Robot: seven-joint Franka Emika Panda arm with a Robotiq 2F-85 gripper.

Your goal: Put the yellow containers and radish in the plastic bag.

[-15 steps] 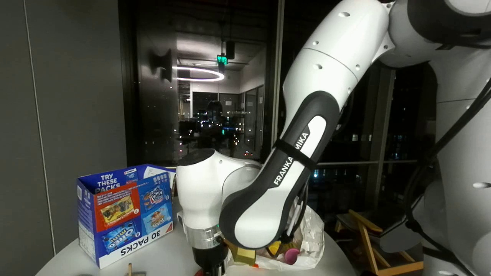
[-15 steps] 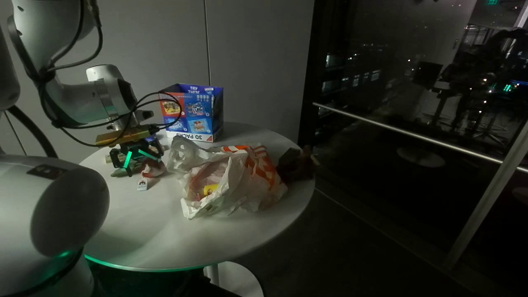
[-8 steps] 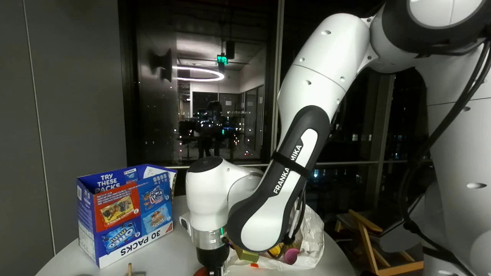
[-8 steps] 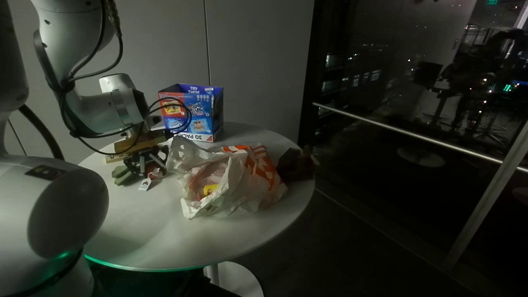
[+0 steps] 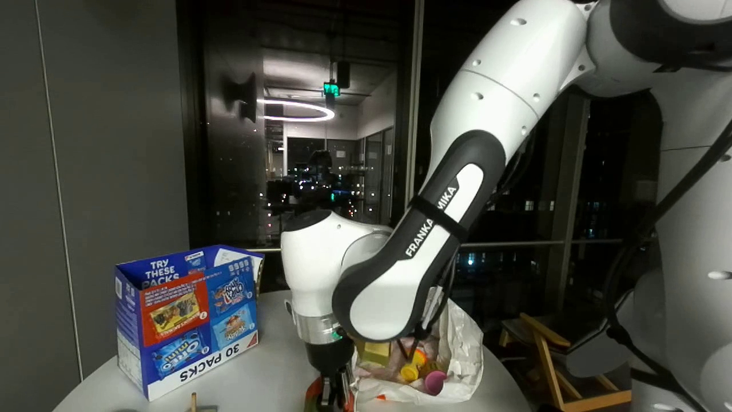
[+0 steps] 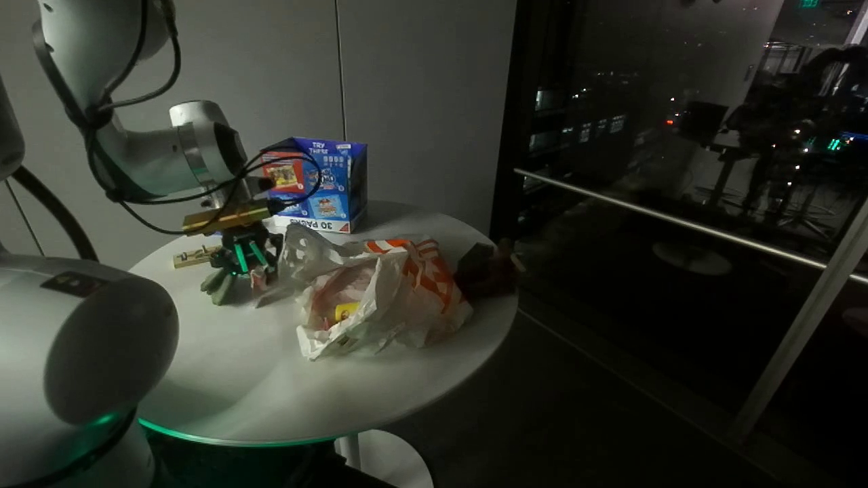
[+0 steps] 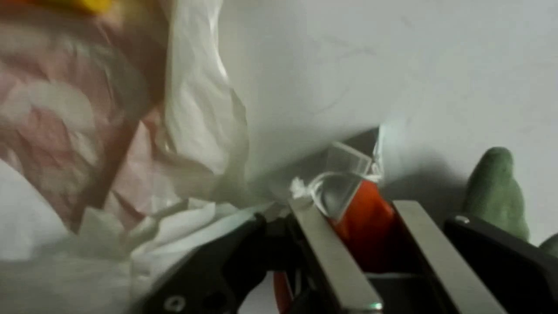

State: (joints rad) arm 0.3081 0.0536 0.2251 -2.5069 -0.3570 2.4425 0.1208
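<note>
Wrist view: the gripper (image 7: pixel 357 213) is holding the red radish (image 7: pixel 369 226) clamped between its pale pads (image 7: pixel 332 255), the red filling the gap. A clear tag (image 7: pixel 348 159) on white string (image 7: pixel 324 178) is sticking out past the fingertips. The plastic bag (image 7: pixel 198 100), whitish and wrinkled, is lying open just beside; whether it is touching the gripper is unclear. Beyond the opposite pad a green rounded piece (image 7: pixel 495 192) is showing against the white table (image 7: pixel 436 56); unclear whether it is joined to the radish.

In an exterior view, a yellow container (image 5: pixel 410 372) is lying inside the bag, near a round pink lid (image 5: pixel 435 382). The gripper is pointing downward just outside the bag, red showing beside its fingers.

In an exterior view, orange print (image 6: pixel 437 271) is running across the bag, and a yellow container (image 6: pixel 346 311) is showing in its mouth. A wooden block (image 6: pixel 186 259) is lying near the gripper. In both exterior views, a blue carton (image 5: pixel 189 326) is standing upright on the table.
</note>
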